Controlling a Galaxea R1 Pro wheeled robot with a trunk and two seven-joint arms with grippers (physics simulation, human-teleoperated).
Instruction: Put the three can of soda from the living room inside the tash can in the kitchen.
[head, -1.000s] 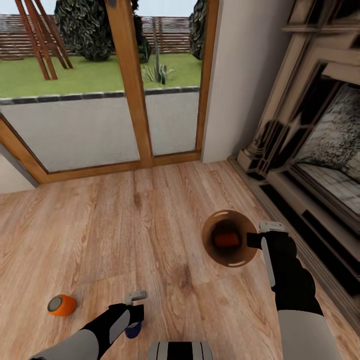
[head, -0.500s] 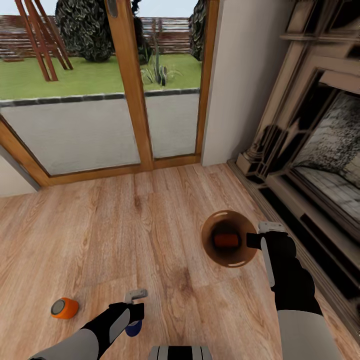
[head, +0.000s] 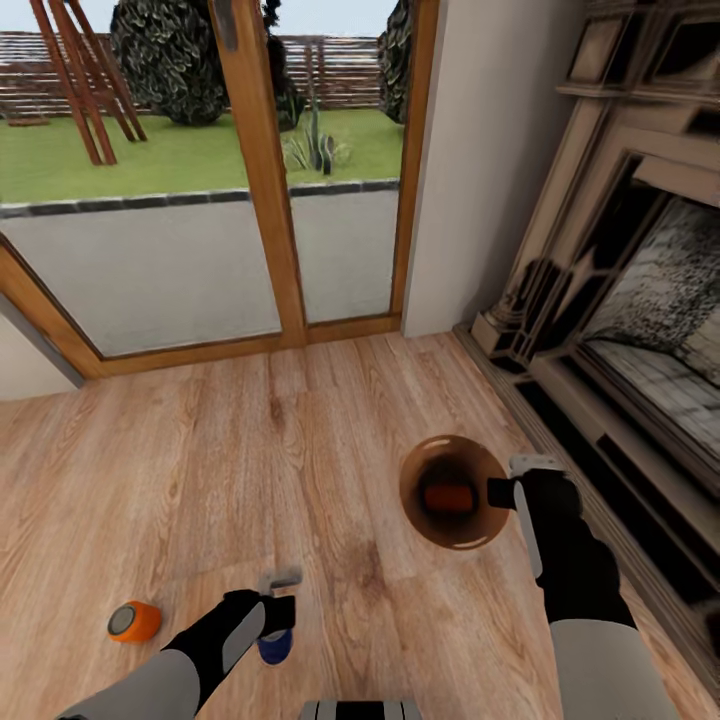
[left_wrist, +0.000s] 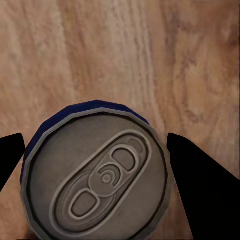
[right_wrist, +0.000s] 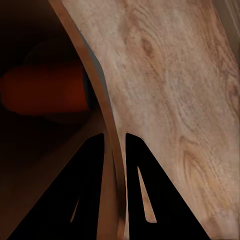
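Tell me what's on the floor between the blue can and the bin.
Nothing: in the head view, bare wood floor separates the blue can from the bin.

Even daylight floods through the glass doors (head: 150, 180) at 11 o'clock; soft renders, fireplace (head: 640, 300) smeared at 3 o'clock.

Matt grey metal top on blue can (left_wrist: 97, 175); grained wood floor (head: 300, 450)

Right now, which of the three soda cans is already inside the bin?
One orange can, lying in the trash can. The other orange can lies on the floor; the blue can is at the left end effector.
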